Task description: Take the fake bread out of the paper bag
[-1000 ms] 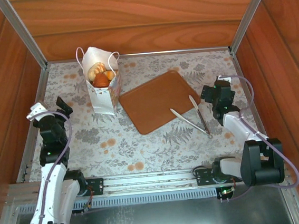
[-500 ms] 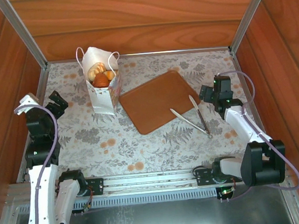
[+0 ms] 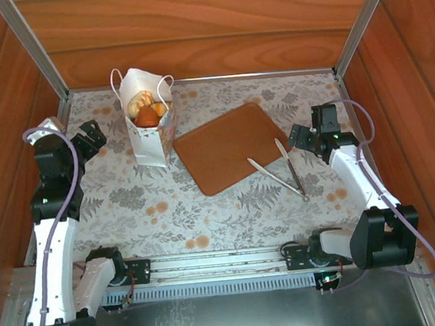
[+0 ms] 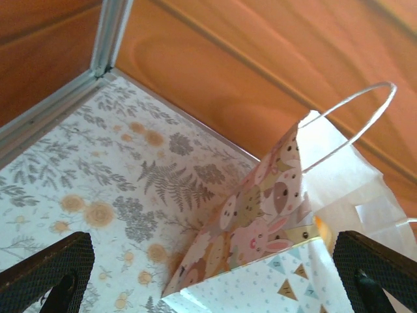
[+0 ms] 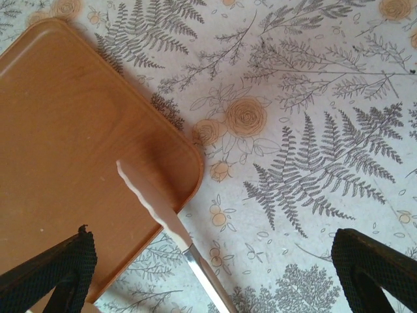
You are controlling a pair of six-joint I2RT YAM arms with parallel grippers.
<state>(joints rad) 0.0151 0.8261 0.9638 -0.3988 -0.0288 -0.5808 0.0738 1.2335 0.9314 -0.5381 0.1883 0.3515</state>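
Bread (image 3: 147, 108): several glossy tan and orange pieces piled inside the bag, their tops showing in its open mouth from the top view.
Bag (image 3: 152, 142): white paper, standing upright at the far left of the table, mouth open, cord handles (image 4: 355, 117) up; pennants printed on its front, cartoon animals on its side panel.
Board (image 3: 227, 146): flat brown, lying mid-table, its left corner just beside the bag; whether they touch I cannot tell.
Tongs (image 3: 284, 172): metal, lying over the board's right corner, both tips over the board, the joined end on the cloth nearer the arms.
Cloth (image 3: 230, 212): floral fern print, covering the table.
Left gripper (image 3: 92, 136): left of the bag and apart from it, fingers (image 4: 49, 274) spread wide, nothing between them; the bag's edge lies ahead.
Right gripper (image 3: 301, 136): above the table's right side, near the board's right corner and the tongs, fingers (image 5: 55, 270) spread wide, holding nothing.
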